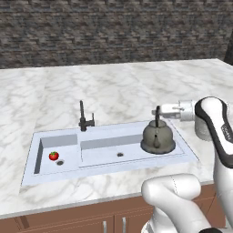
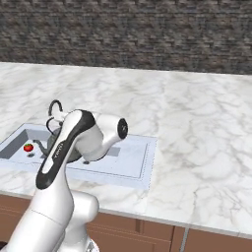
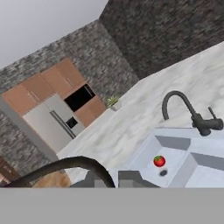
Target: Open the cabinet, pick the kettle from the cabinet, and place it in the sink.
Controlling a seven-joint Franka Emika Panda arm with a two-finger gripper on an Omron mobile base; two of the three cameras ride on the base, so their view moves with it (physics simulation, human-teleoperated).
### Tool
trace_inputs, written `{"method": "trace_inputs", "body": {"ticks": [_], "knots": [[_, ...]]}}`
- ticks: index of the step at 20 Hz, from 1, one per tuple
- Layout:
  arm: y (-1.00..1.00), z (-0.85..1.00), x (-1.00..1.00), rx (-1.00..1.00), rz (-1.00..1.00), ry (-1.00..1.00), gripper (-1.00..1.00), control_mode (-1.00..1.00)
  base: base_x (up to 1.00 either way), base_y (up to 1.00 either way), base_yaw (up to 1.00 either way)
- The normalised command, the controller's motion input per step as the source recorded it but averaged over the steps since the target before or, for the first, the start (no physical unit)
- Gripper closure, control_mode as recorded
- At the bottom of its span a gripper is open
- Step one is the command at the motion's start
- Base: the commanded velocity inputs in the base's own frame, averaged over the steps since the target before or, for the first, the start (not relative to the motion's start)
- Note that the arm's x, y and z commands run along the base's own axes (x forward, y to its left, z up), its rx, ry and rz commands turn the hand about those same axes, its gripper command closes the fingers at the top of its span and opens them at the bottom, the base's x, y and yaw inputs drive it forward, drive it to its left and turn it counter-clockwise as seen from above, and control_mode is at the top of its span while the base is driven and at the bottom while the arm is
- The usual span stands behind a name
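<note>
Left base view: a white marble desk point(image 1: 113, 82) runs in front of a dark stone wall, w/ a pale double-basin sink point(image 1: 191, 157) sunk into it. The grey-olive kettle point(image 1: 158, 139) hangs upright from the gripper, above the sink. Its thin dark loop handle point(image 1: 157, 116) stands straight up, and the gripper point(image 1: 159, 110) reaches in from the right, level w/ the top of that loop. The jaws are closed on the handle. A slim black faucet point(image 1: 83, 117) stands at the sink's back edge, btwn the two basins. A small red tomato point(image 1: 53, 156) lies in the small left basin, next to the drain.

Right base view: the arm hides most of the kettle; the spout point(image 2: 40, 144) and handle arc poke out to its left.

Hand view: the dark handle arc point(image 3: 65, 165) crosses the bottom; faucet, tomato and far-off wooden cabinets point(image 3: 57, 81) lie beyond.
</note>
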Motion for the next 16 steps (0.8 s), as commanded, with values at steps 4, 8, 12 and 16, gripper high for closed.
{"method": "trace_inputs", "body": {"ticks": [4,8,12,16], "knots": [[0.15,-0.11,0.27,0.09,0.11,-0.14,1.00,-1.00,0.00,0.00,0.00],[0.15,-0.09,0.26,0.08,0.07,-0.12,1.00,-1.00,0.00,0.00,0.00],[0.14,-0.08,0.25,0.01,0.00,-0.05,1.00,-1.00,0.00,0.00,0.00],[0.12,-0.08,0.23,0.00,0.00,-0.04,1.00,-1.00,0.00,0.00,0.00]]}}
